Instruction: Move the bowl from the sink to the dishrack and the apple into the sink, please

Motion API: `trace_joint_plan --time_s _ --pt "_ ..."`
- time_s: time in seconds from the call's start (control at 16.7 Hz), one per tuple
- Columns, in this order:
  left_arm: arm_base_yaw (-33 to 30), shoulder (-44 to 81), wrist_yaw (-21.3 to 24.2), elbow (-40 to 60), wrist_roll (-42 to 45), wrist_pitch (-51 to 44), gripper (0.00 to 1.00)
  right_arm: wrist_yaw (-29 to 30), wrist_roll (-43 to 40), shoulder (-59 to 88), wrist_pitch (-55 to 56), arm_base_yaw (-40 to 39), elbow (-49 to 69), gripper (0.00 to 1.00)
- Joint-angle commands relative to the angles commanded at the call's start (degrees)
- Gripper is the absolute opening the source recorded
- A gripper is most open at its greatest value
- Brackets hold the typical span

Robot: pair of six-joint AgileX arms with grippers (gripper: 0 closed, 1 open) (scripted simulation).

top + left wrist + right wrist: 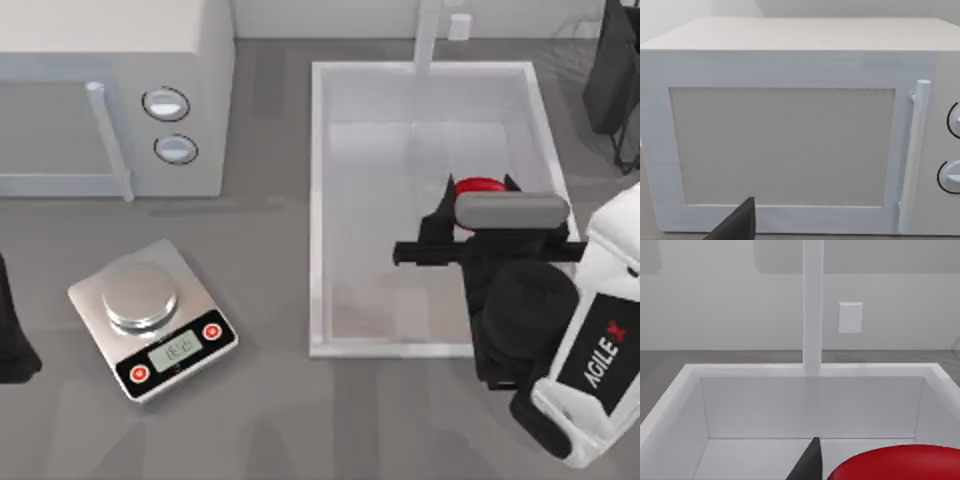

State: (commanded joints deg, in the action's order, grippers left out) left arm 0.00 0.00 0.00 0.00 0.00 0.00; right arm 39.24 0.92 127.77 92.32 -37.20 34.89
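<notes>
The red apple [478, 186] hangs over the right side of the white sink [318, 200], inside its rim. My right gripper [476, 203] is shut on the apple, with a dark finger on either side. In the right wrist view the apple [900, 464] bulges up close beside one dark finger [810, 462], above the sink's floor [740, 460]. The dark wire dishrack [612, 80] stands at the far right edge, behind the sink. The bowl is out of view. My left arm [12, 345] rests parked at the table's left edge.
A white microwave [110, 100] with two round knobs fills the back left, and it faces the left wrist view [785, 145]. A silver scale [152, 318] with red buttons sits front left. The white tap [428, 35] rises behind the sink.
</notes>
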Motion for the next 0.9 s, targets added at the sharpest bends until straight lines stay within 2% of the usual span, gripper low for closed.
trace_joint_plan --time_s 0.24,0.9 --pt "0.00 0.00 0.00 0.00 0.00 0.00 1.00 0.00 0.00 0.09 0.09 0.00 -0.02 0.00" --pt "0.00 0.00 0.00 0.00 0.00 0.00 1.00 0.00 0.00 0.09 0.09 0.00 -0.02 0.83"
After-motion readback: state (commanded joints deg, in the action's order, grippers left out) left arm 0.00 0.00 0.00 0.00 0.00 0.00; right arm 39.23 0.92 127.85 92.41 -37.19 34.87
